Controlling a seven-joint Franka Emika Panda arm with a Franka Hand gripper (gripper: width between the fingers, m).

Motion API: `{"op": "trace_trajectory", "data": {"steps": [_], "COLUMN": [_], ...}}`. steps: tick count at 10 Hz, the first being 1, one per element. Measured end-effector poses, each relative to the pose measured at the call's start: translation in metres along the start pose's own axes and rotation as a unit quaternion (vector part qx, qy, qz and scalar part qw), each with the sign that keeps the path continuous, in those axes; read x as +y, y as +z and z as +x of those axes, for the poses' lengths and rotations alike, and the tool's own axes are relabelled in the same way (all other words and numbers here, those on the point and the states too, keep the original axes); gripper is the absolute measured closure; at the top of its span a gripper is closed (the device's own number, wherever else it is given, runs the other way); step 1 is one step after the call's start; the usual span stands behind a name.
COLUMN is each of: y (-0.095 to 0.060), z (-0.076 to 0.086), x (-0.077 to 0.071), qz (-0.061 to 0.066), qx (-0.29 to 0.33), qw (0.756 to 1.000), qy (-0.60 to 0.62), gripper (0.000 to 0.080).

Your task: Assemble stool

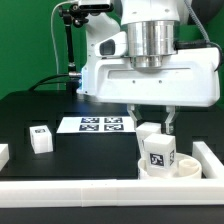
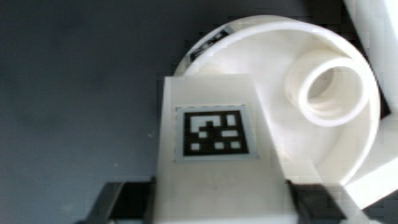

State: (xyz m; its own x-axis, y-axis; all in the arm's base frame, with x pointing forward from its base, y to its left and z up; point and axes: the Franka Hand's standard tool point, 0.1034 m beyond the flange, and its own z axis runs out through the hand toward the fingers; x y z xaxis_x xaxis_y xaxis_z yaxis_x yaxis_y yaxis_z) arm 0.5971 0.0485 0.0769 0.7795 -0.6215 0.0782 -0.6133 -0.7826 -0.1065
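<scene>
White plastic crowds the near right corner of the bench (image 1: 90, 158). The arm (image 1: 150, 65) points straight down there, its gripper (image 1: 153, 130) pinched narrowly on an upright block leg (image 1: 157, 152), tag facing forward, over the round seat (image 1: 186, 168). Farther back, toward the left edge, a second leg (image 1: 41, 139) stands well apart.

The arm (image 1: 150, 45) hangs straight down on the exterior view's right, hand (image 1: 151, 127) apparently clamped on a leg (image 2: 214, 110).
</scene>
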Motion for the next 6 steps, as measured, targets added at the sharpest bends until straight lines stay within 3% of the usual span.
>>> {"op": "trace_trajectory", "data": {"steps": [6], "y": [-0.0003], "z": [-0.01], "x": [-0.0063], "qz": [0.005], "qx": [-0.015], "qw": [0.988], "qy": [0.156], "gripper": [0.0459]}}
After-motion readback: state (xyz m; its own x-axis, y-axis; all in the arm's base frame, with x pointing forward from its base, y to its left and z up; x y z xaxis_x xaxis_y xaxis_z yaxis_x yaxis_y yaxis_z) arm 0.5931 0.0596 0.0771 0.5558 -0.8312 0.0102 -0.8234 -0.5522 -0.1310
